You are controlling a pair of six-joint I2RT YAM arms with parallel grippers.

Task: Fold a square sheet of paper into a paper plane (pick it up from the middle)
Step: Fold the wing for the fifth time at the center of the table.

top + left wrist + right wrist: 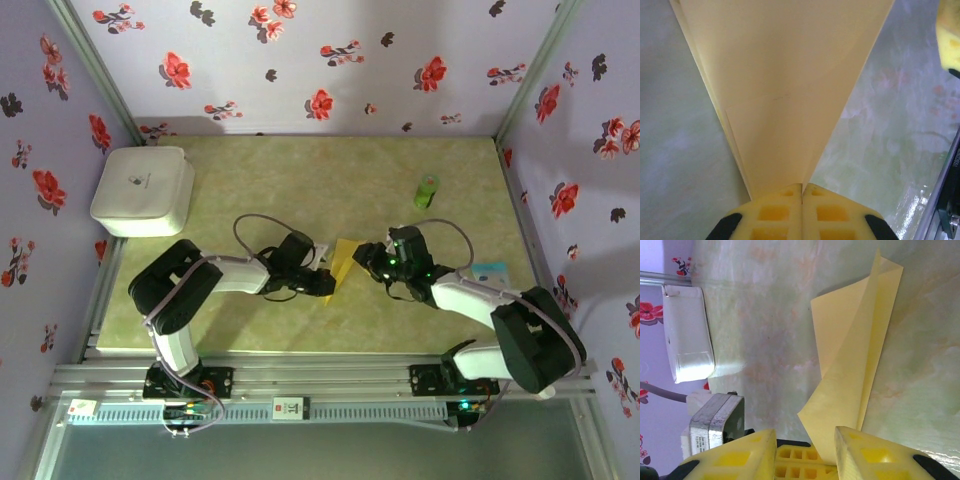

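The square sheet of paper (346, 260) is bright yellow and folded into a tapered shape with a crease, lying mid-table between both arms. My left gripper (326, 281) is shut on its narrow end; in the left wrist view the paper (790, 85) fans out from the closed gripper (802, 186). My right gripper (371, 259) faces it from the right. In the right wrist view the right gripper (804, 433) is open, and the paper (850, 365) runs down between its fingers (867, 452), close to the right one, its layers splayed apart.
A white rounded box (145, 190) sits at the back left, also seen as the box (687, 335). A small green cylinder (427, 190) stands at the back right. A pale blue item (490, 271) lies by the right wall. Flowered walls enclose three sides.
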